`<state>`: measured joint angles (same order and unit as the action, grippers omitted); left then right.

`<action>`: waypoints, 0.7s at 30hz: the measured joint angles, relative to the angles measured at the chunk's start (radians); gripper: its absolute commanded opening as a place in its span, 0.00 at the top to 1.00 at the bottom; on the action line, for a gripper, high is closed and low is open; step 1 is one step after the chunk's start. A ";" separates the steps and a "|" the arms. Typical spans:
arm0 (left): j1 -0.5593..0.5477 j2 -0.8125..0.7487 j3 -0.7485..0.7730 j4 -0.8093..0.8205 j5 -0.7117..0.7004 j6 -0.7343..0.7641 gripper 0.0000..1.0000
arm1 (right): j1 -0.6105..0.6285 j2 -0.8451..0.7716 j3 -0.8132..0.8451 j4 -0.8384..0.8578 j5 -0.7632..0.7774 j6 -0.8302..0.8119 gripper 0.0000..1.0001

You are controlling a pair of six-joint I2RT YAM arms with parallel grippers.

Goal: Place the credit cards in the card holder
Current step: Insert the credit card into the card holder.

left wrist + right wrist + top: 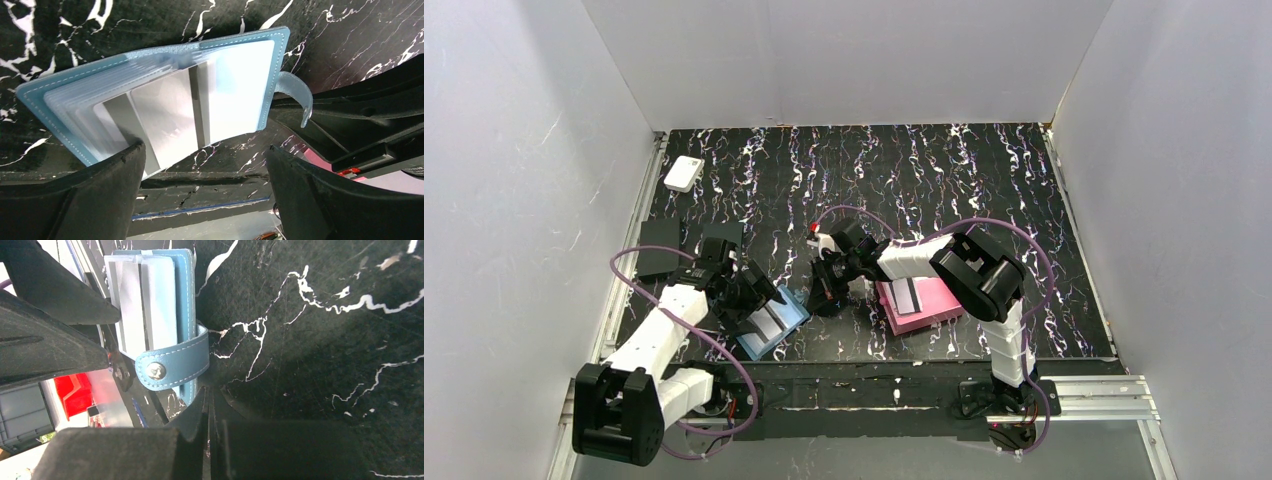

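Left jaws wide over card holder (pixel 165 65)

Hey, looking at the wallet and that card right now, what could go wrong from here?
The credit card juts past the card holder's edge and the left pincer stands open, so a nudge could slide the card out. The shut right pincer sits right beside the snap tab. If it moves off, it might catch the tab and drag the holder.
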<state>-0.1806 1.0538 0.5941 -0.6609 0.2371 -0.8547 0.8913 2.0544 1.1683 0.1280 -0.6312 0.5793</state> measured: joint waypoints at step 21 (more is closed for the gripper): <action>-0.043 0.200 -0.045 0.397 0.157 -0.047 0.16 | 0.008 0.016 0.002 0.030 -0.008 0.047 0.99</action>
<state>-0.2241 1.2537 0.5491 -0.2642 0.3943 -0.9020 0.8989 2.0701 1.1698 0.1577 -0.6392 0.6266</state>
